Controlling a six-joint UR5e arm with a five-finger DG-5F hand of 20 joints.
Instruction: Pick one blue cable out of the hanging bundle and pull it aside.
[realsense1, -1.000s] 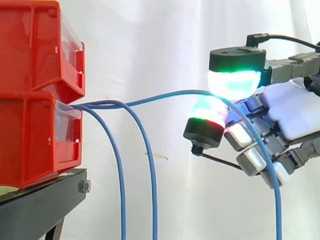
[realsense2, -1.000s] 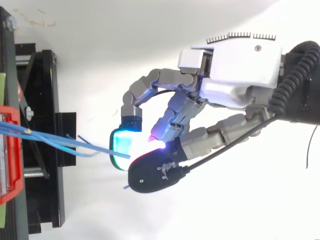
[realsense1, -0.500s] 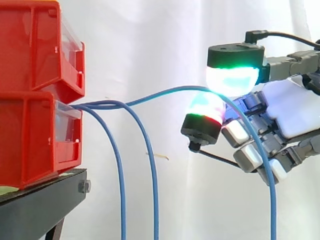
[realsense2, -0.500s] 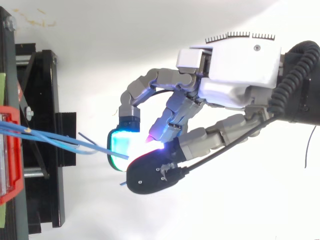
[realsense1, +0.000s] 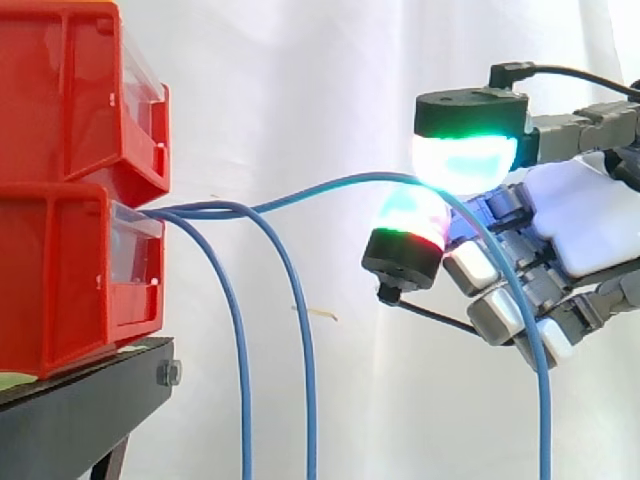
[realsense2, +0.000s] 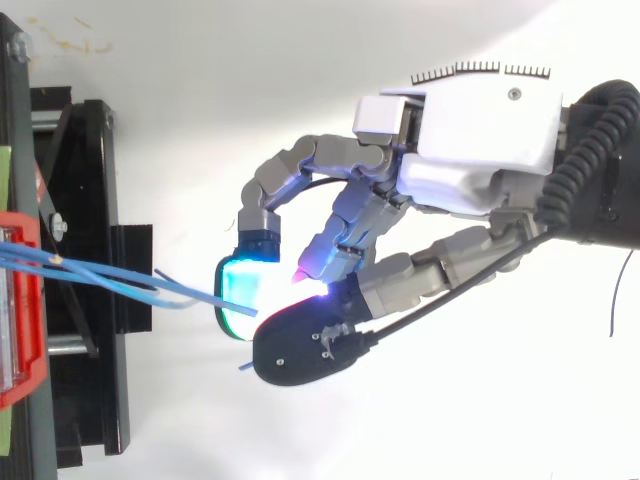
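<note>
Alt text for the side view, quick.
The robot hand pinches one blue cable between glowing pads, stretched rightward from the red bins. Two other cables hang down near the bins.

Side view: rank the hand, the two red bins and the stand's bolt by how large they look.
1. hand: largest, though nearness to the camera may inflate it.
2. upper red bin and lower red bin: alike, both cut by the picture's edge.
3. bolt: smallest.

close side and overhead views share hand (realsense2: 480, 135), perhaps bins (realsense1: 70, 190)
</note>
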